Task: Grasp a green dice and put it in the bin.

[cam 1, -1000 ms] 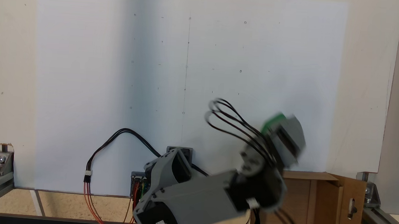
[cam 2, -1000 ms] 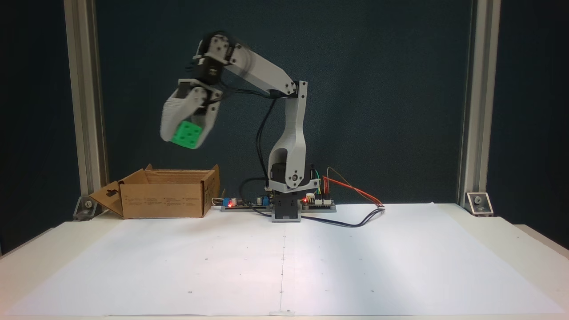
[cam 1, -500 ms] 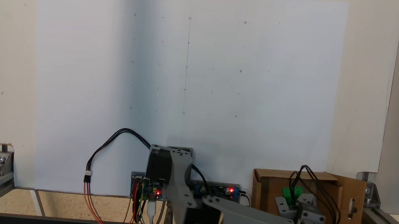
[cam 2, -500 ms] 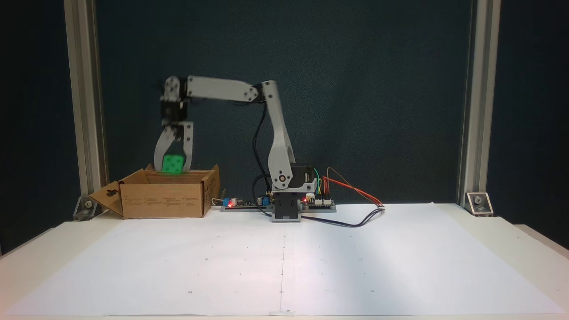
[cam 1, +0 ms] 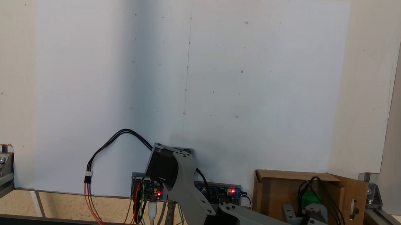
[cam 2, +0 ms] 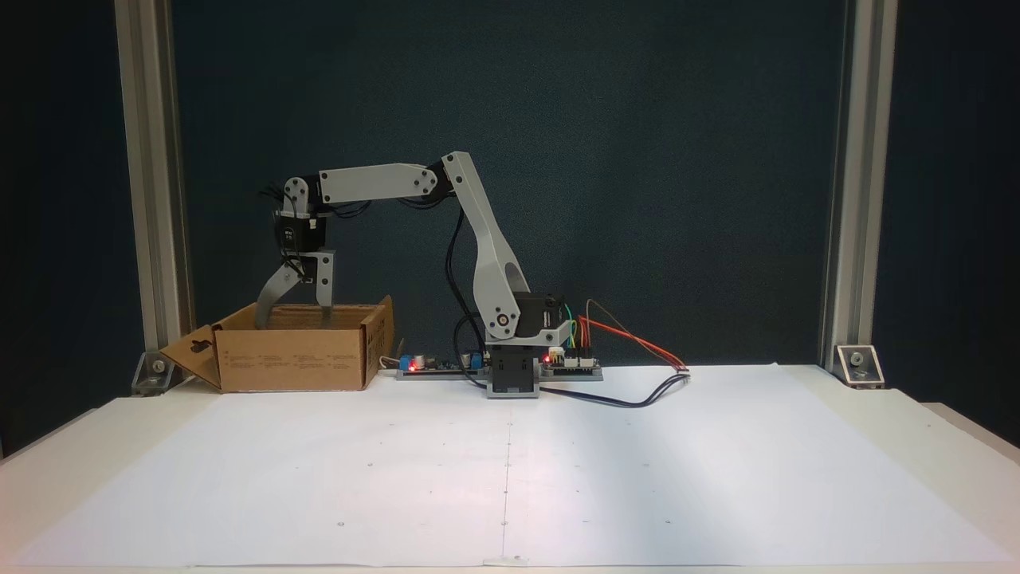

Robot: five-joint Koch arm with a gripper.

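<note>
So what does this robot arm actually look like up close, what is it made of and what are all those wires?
The arm is built of light grey plastic links with black motor blocks at the joints. Its gripper has two grey tapering fingers. Black cables loop along it. Its base carries a circuit board with red lights and red, orange, green and yellow wires.

Bright green dice (cam 1: 310, 198) inside a brown corrugated cardboard box (cam 2: 291, 359), with small dark print on the front wall. Light grey arm links (cam 2: 370, 182) with black motors, and a grey gripper (cam 2: 292, 317). White paper sheet (cam 2: 510, 470) marked with a thin dark centre line and a sparse grid of tiny dots. Black cable (cam 1: 121, 138) ending in red and orange wires. Red lights glowing on the circuit boards (cam 1: 184, 192). Dark blue-green backdrop (cam 2: 637, 159), silver aluminium posts (cam 2: 857, 183).
</note>
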